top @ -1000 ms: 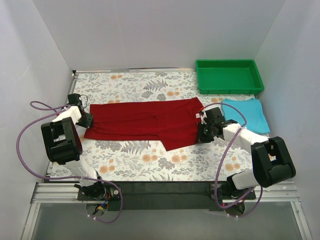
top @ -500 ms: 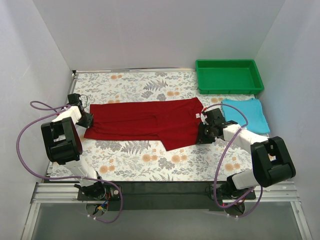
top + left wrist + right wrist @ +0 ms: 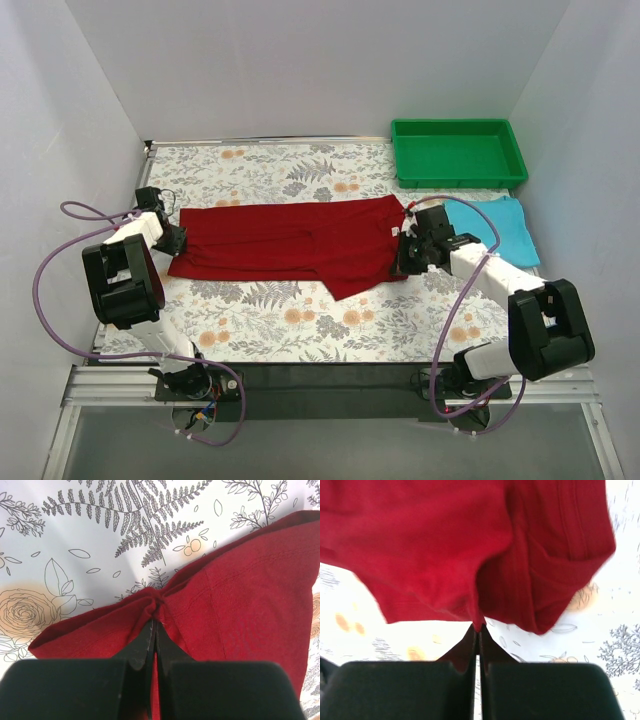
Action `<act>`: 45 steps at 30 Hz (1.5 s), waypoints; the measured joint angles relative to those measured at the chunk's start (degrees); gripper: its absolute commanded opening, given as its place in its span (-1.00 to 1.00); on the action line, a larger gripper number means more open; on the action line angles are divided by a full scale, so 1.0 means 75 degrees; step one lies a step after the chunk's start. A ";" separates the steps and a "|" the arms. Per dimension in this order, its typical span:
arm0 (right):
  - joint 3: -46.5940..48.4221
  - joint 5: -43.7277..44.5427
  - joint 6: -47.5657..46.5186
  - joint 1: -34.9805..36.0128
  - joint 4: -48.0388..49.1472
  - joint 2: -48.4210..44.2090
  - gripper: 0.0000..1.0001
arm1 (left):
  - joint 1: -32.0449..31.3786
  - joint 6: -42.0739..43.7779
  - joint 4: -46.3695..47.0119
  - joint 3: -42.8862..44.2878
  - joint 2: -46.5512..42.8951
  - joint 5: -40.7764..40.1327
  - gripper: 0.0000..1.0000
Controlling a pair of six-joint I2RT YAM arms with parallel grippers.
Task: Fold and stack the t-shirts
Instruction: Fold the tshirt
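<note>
left gripper [image 3: 172, 240]: we see its jaws pressed together on a bunched fold at the left end of the dark red t-shirt [image 3: 285, 245], far to the left of the green tray [image 3: 455, 183].
dark red t-shirt: it lies mostly flat on the floral tablecloth [image 3: 290, 320], left of the tray and nearer the arm bases. Its long axis runs left to right, from one gripper to the other.
right gripper [image 3: 408, 250]: its jaws are closed on the shirt's right edge, just off the tray's near left corner. In the wrist view the cloth looks raised at the pinch.
light blue t-shirt [image 3: 490, 228]: a small folded rectangle just on the near side of the tray, right of the right gripper, with neither gripper on it.
relation that counts: each arm holds one short end, so we judge the fold must carry the right gripper's cloth across that axis toward the far edge. The right arm is much the nearer to the blue shirt for stacking.
</note>
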 measured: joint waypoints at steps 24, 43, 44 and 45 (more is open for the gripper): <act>0.3821 -0.1982 0.0641 -0.0956 0.0312 0.2745 -0.97 | 0.0000 0.0102 -0.0181 0.0347 0.0286 0.0003 -1.00; 0.4071 -0.2136 0.1008 -0.1600 0.0539 0.3442 -0.97 | 0.0216 0.0114 -0.0358 0.0542 0.0408 0.0105 -1.00; 0.4071 -0.2136 0.1011 -0.1600 0.0551 0.3480 -0.97 | 0.0242 0.0114 -0.0364 0.0542 0.0402 0.0122 -1.00; 0.4071 -0.2136 0.1008 -0.1600 0.0554 0.3515 -0.97 | 0.0268 0.0114 -0.0379 0.0542 0.0399 0.0131 -1.00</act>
